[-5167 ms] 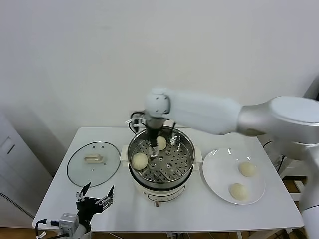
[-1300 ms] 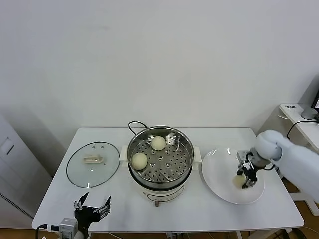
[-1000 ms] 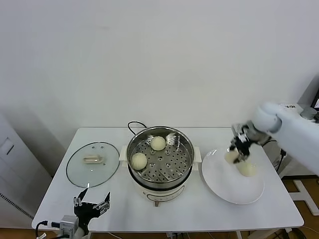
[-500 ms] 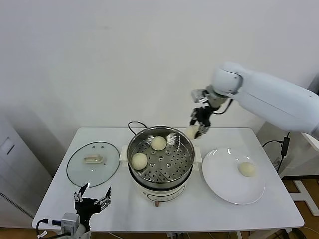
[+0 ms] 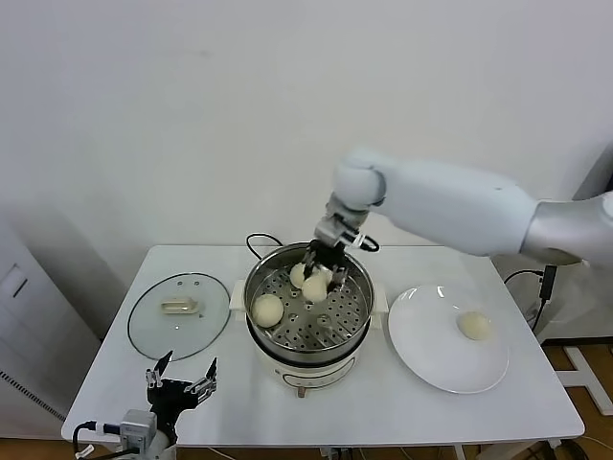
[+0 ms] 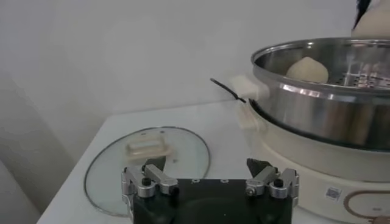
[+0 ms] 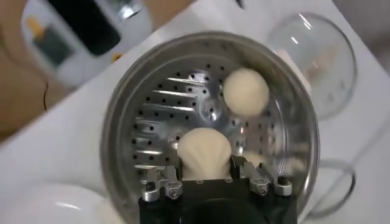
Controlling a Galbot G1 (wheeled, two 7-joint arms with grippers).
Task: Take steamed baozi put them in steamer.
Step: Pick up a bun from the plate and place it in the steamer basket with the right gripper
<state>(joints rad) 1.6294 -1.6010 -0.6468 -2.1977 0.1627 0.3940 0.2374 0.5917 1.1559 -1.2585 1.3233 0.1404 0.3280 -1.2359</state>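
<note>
The steel steamer stands mid-table, and two steamed baozi lie on its perforated tray: one at the left, one at the back. My right gripper hangs over the tray, shut on a third baozi. The right wrist view shows this held bun between the jaws above the steamer, with another bun on the tray beyond. A last baozi rests on the white plate. My left gripper is parked open at the table's front left.
A glass lid with a cream handle lies flat left of the steamer, also in the left wrist view as the lid. A black cord runs behind the pot. The wall stands close behind the table.
My right gripper lifted a baozi off the plate and carried it left to above the steamer tray. One bun stays on the plate. The left arm is still.
</note>
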